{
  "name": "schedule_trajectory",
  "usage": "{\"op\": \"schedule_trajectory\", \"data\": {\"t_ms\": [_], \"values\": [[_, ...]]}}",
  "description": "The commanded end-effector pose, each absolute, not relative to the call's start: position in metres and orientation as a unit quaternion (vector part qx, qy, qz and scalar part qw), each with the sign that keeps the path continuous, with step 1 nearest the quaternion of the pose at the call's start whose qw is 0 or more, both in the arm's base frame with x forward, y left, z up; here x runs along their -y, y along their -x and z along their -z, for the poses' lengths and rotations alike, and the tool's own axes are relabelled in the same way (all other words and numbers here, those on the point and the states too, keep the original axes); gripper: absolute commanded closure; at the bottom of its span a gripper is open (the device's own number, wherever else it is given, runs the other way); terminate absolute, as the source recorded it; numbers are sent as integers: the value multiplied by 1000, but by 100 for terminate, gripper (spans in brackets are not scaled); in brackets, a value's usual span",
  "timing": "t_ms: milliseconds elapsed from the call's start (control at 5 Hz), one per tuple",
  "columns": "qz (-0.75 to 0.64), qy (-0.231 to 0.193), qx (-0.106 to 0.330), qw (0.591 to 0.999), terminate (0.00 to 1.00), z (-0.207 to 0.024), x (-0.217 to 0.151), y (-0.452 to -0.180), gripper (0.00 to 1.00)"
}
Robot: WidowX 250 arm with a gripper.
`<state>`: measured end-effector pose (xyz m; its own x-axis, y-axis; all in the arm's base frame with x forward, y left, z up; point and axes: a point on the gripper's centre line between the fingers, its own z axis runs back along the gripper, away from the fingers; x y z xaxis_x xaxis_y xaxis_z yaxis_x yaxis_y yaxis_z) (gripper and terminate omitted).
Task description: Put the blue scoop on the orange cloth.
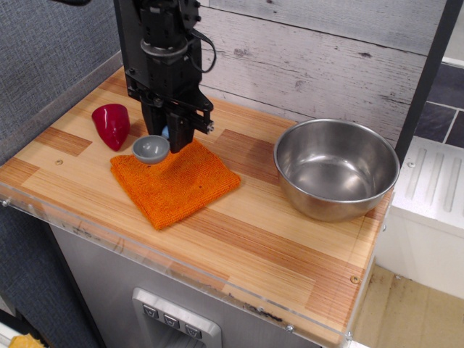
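Observation:
The blue scoop (151,148) has a round grey bowl; its light-blue handle is pinched between the fingers of my gripper (172,135). The gripper is shut on the handle and comes down from above at the back left of the table. The scoop's bowl hangs just over the far corner of the orange cloth (174,180); I cannot tell if it touches. The orange cloth lies flat, square, at the left middle of the wooden table.
A dark red cone-shaped object (112,125) stands just left of the cloth. A large steel bowl (336,168) sits at the right. A dark post rises behind the gripper. The table's front edge (181,275) is near the cloth.

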<state>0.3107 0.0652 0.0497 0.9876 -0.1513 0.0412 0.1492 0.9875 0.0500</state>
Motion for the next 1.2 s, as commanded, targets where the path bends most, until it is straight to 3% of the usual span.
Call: {"op": "schedule_trajectory", "data": {"t_ms": [0,200,600,1000], "values": [[70,-31,35,996,0,-68,-67,-303,0],[69,-27,48,996,0,-80,-72,-303,0],[75,-49,104,991,0,-134,-77,-313,0],[68,-30,98,992,0,-130,-78,-308,0]]}}
